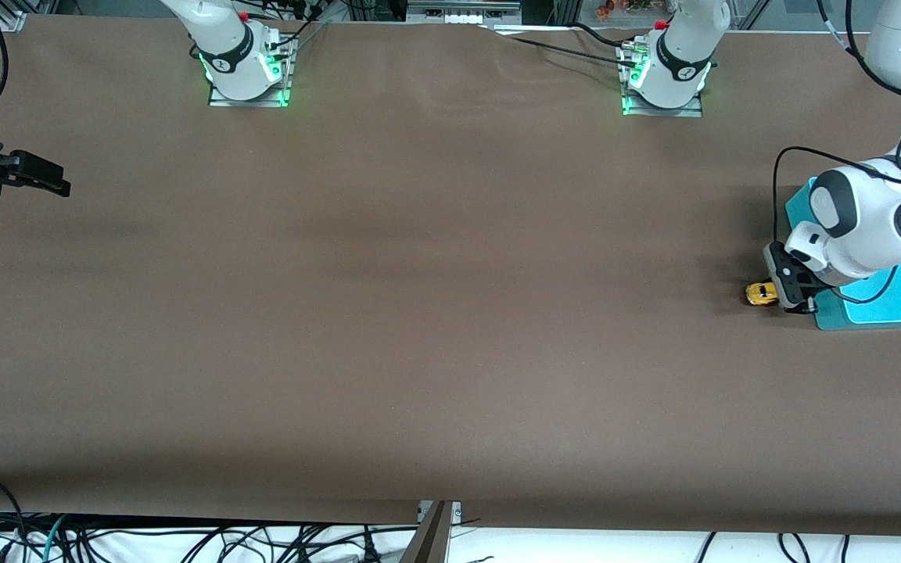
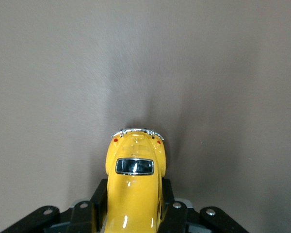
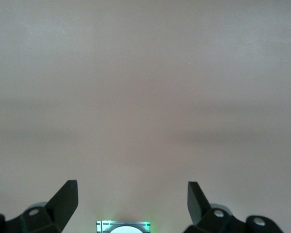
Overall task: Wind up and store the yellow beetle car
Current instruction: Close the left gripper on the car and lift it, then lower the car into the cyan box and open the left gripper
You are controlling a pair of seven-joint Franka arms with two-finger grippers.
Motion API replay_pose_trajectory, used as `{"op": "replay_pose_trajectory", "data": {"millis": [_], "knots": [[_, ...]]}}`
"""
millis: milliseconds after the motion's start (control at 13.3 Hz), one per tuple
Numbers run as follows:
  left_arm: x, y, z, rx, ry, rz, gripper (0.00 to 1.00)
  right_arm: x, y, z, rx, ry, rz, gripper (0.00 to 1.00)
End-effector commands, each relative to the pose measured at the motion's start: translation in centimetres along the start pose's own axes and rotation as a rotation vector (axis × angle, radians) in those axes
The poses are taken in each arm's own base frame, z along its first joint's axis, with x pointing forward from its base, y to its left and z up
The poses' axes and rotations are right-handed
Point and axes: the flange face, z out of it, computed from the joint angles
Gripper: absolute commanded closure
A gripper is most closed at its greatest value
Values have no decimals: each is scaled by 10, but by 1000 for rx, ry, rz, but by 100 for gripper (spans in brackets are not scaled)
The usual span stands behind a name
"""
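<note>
Yellow beetle car [image 1: 761, 293], tiny and round-bodied, sat clamped in the left gripper [image 1: 784, 291] at mid-right of the front frame, beside a teal storage bin [image 1: 900, 301].
Winding well probably meant pressing its wheels on the brown table [image 1: 419, 274] and dragging straight back. The right gripper [image 3: 132, 196] waited, fingers spread, at that frame's left edge.
</note>
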Motion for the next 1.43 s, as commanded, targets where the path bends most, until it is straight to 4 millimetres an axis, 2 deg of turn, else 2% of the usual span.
{"op": "replay_pose_trajectory", "data": {"millis": [0, 151, 301, 452, 603, 753, 828, 979, 1054, 1280, 1356], "knots": [[17, -10, -67, -75, -4, 43, 88, 3, 1, -6, 19, 7, 10, 0], [27, -16, -105, -177, 0, 34, 88, 3, 2, -5, 20, 7, 12, 0], [22, -21, -137, -245, -23, 46, 88, 4, 4, -3, 20, 4, 15, 0], [-2, -20, -160, -289, -94, 53, 87, 4, 4, -3, 21, 3, 15, 0], [-52, -11, -169, -293, -124, 78, 87, 4, 4, -3, 21, 3, 15, 0], [-108, -1, -164, -296, -147, 72, 87, 4, 4, -3, 21, 3, 15, 0], [-128, 3, -159, -283, -146, 80, 87, 4, 4, -3, 21, 3, 13, 0], [-159, 16, -130, -276, -121, 108, 87, 4, 4, -3, 21, 3, 13, 0], [-171, 23, -113, -253, -115, 127, 87, 4, 4, -3, 21, 3, 13, 0], [-188, 33, -69, -223, -95, 153, 87, 5, 5, -2, 21, 3, 15, 0], [-191, 35, -48, -231, -82, 151, 87, 4, 5, -3, 21, 3, 15, 0]]}}
